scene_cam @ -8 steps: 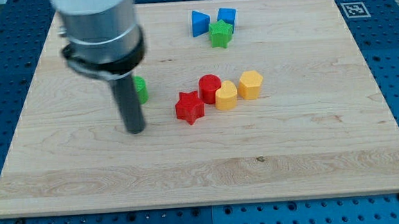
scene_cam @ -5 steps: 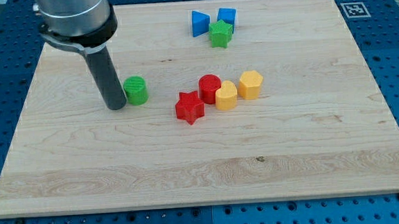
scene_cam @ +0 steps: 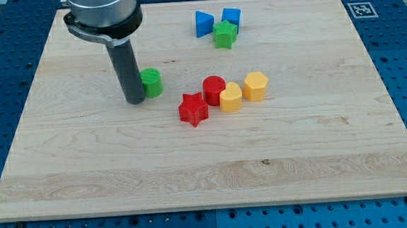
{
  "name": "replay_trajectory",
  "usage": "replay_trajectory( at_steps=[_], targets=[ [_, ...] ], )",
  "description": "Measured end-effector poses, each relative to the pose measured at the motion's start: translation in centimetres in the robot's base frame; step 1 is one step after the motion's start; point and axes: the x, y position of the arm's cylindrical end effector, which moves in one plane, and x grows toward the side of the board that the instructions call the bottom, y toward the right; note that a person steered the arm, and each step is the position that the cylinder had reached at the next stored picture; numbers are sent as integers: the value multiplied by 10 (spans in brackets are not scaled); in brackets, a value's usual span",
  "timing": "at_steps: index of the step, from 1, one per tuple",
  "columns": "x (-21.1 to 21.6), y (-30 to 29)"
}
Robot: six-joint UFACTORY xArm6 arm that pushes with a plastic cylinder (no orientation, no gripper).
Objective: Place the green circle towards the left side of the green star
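Note:
The green circle (scene_cam: 151,82) lies left of the board's middle. My tip (scene_cam: 135,100) stands against its left side, a little lower in the view, and the rod hides part of the circle's left edge. The green star (scene_cam: 224,34) sits near the view's top, well up and right of the circle, touching two blue blocks.
A blue triangle-like block (scene_cam: 203,23) and a blue cube-like block (scene_cam: 231,16) flank the green star. A red star (scene_cam: 193,109), a red cylinder (scene_cam: 214,90) and two yellow blocks (scene_cam: 231,97) (scene_cam: 255,86) cluster right of the circle.
My tip moved up and left around the green circle, then right against it. The circle has shifted a little to the right and up.

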Motion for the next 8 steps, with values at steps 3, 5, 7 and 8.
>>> replay_trajectory(
  at_steps=[3,5,7,8],
  targets=[
    [-40,14],
    [-49,23],
    [-21,41],
    [-44,69]
  ],
)
